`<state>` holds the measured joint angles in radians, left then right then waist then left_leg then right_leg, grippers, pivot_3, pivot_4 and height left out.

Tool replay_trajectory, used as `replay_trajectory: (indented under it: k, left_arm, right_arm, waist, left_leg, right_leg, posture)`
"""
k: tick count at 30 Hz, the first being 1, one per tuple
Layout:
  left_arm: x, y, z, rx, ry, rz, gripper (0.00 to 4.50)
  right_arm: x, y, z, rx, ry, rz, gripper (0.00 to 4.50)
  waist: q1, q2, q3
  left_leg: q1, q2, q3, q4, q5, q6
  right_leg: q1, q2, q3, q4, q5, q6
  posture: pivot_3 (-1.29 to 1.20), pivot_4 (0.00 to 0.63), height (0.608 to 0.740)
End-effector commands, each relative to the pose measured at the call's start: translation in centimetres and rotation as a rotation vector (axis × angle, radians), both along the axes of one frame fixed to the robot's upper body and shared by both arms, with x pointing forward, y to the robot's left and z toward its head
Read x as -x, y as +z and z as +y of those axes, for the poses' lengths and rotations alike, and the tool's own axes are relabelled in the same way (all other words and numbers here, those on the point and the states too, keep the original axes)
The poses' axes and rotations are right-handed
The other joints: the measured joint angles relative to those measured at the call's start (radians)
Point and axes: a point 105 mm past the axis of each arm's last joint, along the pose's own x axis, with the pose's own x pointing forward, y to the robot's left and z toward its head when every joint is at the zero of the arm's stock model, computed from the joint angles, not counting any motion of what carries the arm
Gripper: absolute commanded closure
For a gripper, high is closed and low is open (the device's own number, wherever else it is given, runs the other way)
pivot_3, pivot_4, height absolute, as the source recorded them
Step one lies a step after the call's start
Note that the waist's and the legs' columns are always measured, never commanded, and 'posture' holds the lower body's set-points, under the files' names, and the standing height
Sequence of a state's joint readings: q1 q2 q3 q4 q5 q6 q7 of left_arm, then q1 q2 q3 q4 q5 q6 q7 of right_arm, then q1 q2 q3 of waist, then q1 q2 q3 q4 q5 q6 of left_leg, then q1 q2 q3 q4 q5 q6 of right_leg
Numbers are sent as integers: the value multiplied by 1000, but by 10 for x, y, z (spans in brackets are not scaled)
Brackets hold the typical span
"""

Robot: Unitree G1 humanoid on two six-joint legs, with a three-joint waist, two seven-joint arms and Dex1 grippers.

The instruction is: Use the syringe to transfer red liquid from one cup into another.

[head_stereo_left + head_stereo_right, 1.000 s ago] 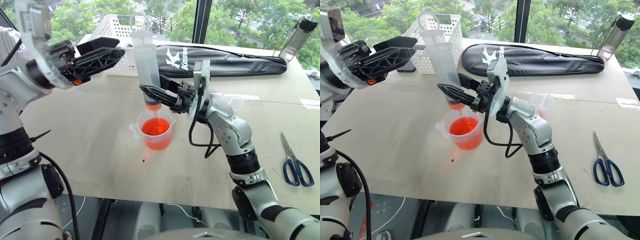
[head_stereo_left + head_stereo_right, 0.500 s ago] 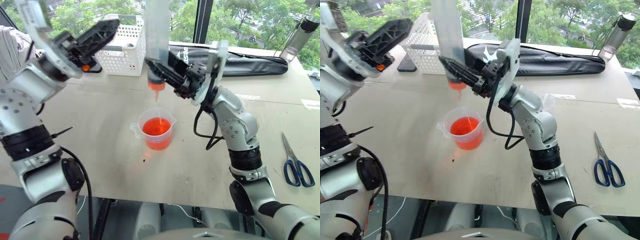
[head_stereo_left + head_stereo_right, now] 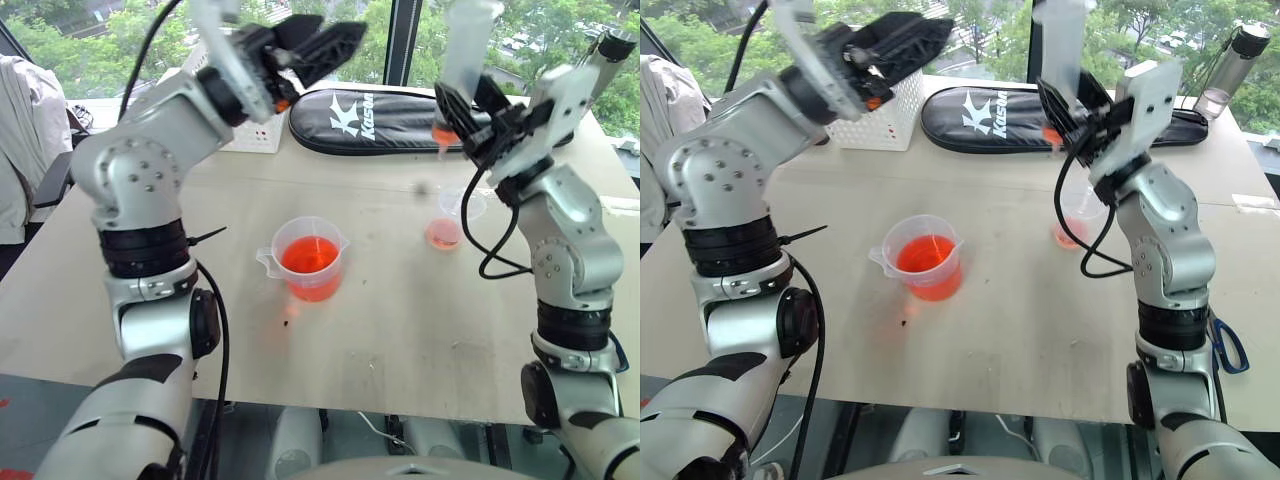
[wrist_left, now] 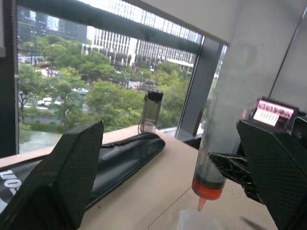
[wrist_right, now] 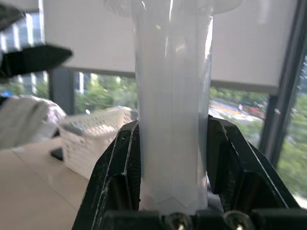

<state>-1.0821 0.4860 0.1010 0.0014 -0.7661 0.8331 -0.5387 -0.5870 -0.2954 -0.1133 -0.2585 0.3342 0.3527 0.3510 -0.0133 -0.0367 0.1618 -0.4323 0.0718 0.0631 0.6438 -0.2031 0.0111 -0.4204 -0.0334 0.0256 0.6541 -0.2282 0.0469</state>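
So the right gripper (image 3: 462, 118) was clamped around the syringe (image 3: 458, 62), holding it upright and well above the table (image 3: 380, 320). From the right wrist camera you could see both black fingers (image 5: 120, 177) pressed flat against the clear barrel, one on each side. The bottom of the syringe had a bit of red liquid (image 4: 207, 188) sitting in it, with the short nozzle pointing down.

Right under that nozzle sat the small cup (image 3: 446, 228), with a little red in its bottom. It stood on the right half of the table, well apart from the big beaker (image 3: 311, 257), which was nearer the middle and still had a good amount of red liquid in it.

The left gripper (image 3: 318, 42) was up high over the back of the table, jaws spread wide and holding nothing. Through its wrist camera its two fingers (image 4: 64, 177) framed the syringe tip and the rim of the small cup below it, but weren't touching either.

Other stuff around: a white basket (image 3: 885, 115) and a long black bag (image 3: 400, 115) along the far edge, a water bottle (image 3: 1230, 62) at the far right corner, and blue-handled scissors (image 3: 1228, 345) near the right edge.
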Motion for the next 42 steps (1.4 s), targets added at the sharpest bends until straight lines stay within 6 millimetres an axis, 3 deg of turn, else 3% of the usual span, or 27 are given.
replay_trajectory:
  k: [1,15,33,42]
  left_arm:
    - [-2,14,-21,-79,-20,-108,0]
    - [-26,9,-87,-256,-75,-200,0]
    - [-39,12,-133,-266,-84,-230,0]
    - [-30,-4,-150,-359,-145,-334,4097]
  right_arm:
    - [0,-2,-8,-8,-94,-58,3070]
    - [3,-41,-19,-87,-256,-29,3072]
    - [7,-57,-16,-81,-312,-35,3074]
    - [4,-59,-15,-82,-307,-38,3075]
  waist:
    - [1,0,0]
    - [0,1,2]
    - [-1,1,2]
    - [0,1,2]
  left_leg:
    - [0,0,0,0,0,0]
    - [-2,0,1,-1,0,0]
    - [-2,0,1,-1,0,0]
    - [-3,0,1,-1,0,0]
  right_leg:
    - [0,0,0,0,0,0]
    - [-2,0,2,-3,0,0]
    - [-2,1,2,-3,0,1]
    - [-2,1,2,-4,0,1]
  posture:
    - [0,150,724]
    - [0,150,724]
    - [0,150,724]
    - [0,150,724]
